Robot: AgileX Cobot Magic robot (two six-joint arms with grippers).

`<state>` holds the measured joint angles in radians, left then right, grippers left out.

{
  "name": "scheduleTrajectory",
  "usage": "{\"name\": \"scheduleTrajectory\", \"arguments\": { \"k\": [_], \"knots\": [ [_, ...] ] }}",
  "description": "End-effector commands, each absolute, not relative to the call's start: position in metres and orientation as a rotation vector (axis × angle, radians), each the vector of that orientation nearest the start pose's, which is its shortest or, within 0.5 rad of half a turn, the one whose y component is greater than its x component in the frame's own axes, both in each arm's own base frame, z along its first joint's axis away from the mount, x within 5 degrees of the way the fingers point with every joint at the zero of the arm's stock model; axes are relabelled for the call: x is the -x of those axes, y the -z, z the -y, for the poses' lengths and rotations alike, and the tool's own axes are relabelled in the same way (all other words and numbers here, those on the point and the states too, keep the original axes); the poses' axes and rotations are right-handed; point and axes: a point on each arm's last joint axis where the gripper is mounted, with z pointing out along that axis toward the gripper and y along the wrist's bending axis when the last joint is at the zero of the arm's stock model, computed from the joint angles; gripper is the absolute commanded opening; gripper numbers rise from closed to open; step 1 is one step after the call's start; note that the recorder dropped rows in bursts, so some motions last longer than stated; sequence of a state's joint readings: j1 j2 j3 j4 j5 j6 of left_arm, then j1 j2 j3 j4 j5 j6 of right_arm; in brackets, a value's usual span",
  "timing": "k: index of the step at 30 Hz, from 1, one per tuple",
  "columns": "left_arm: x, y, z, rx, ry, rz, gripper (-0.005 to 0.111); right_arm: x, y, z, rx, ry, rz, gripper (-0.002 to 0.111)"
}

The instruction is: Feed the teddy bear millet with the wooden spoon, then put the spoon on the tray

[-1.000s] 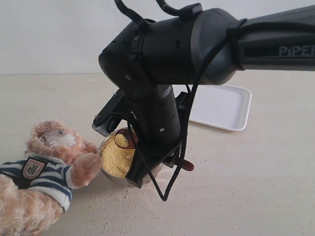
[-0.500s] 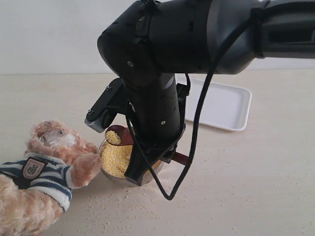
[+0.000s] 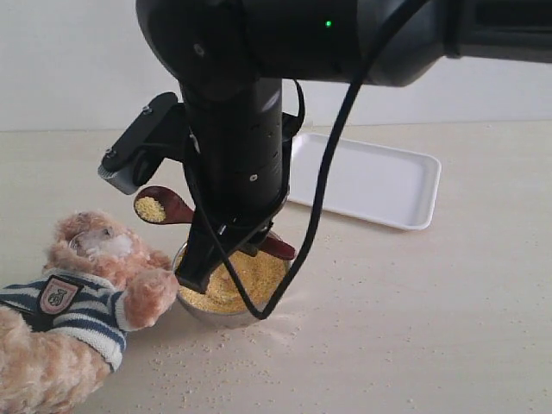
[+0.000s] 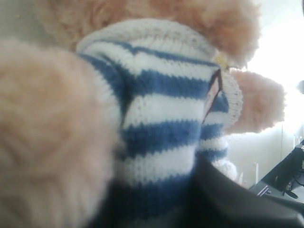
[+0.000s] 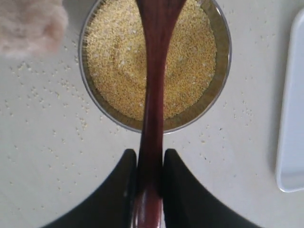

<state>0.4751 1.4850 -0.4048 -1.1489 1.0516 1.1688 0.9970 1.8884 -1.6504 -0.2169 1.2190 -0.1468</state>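
Observation:
In the exterior view my right gripper [image 3: 235,240] is shut on the handle of the wooden spoon [image 3: 166,207]. The spoon's round end carries a little millet and hangs just above the teddy bear's [image 3: 90,263] head. In the right wrist view the gripper [image 5: 149,154] pinches the spoon [image 5: 154,95] over the steel bowl [image 5: 223,57], which is full of millet [image 5: 118,52]. The left wrist view is filled by the teddy bear's [image 4: 161,109] striped shirt, with my left gripper [image 4: 161,202] closed around its body. The white tray [image 3: 379,177] lies behind, to the right.
Loose grains are scattered on the beige table [image 3: 414,328] around the steel bowl [image 3: 203,309]. My bulky right arm [image 3: 285,43] hides much of the middle of the scene. The tray's edge [image 5: 292,104] shows in the right wrist view.
My right arm has risen and swung left. It lifted the spoon with its millet out of the bowl to a spot above the bear's head. The bear has not moved.

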Motion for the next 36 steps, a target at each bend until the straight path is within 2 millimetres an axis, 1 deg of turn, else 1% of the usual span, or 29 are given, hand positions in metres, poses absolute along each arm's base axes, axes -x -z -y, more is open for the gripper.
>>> {"name": "scheduleTrajectory", "arguments": {
  "k": [1,7,11,18,22,28,31,36],
  "knots": [
    [-0.182,-0.158,-0.012,0.205,1.204,-2.539,0.005,-0.226,-0.281,-0.333,1.655,0.146,-2.315,0.001],
    [-0.182,-0.158,-0.012,0.205,1.204,-2.539,0.005,-0.22,-0.276,-0.352,1.697,0.134,-2.274,0.001],
    [-0.182,-0.158,-0.012,0.207,1.204,-2.538,0.005,-0.22,-0.274,-0.362,1.711,0.134,-2.25,0.001],
    [-0.182,-0.158,-0.012,0.207,1.204,-2.538,0.005,-0.218,-0.26,-0.377,1.76,0.186,-2.216,0.001],
    [-0.182,-0.158,-0.012,0.207,1.204,-2.538,0.005,-0.219,-0.254,-0.38,1.789,0.274,-2.165,0.001],
    [-0.182,-0.158,-0.012,0.207,1.204,-2.538,0.005,-0.221,-0.254,-0.381,1.8,0.408,-2.077,0.001],
    [-0.182,-0.158,-0.012,0.207,1.204,-2.538,0.005,-0.223,-0.253,-0.381,1.799,0.442,-2.063,0.001],
    [-0.182,-0.158,-0.012,0.207,1.204,-2.538,0.005,-0.218,-0.246,-0.387,1.829,0.474,-2.034,0.001]
  ]
}}
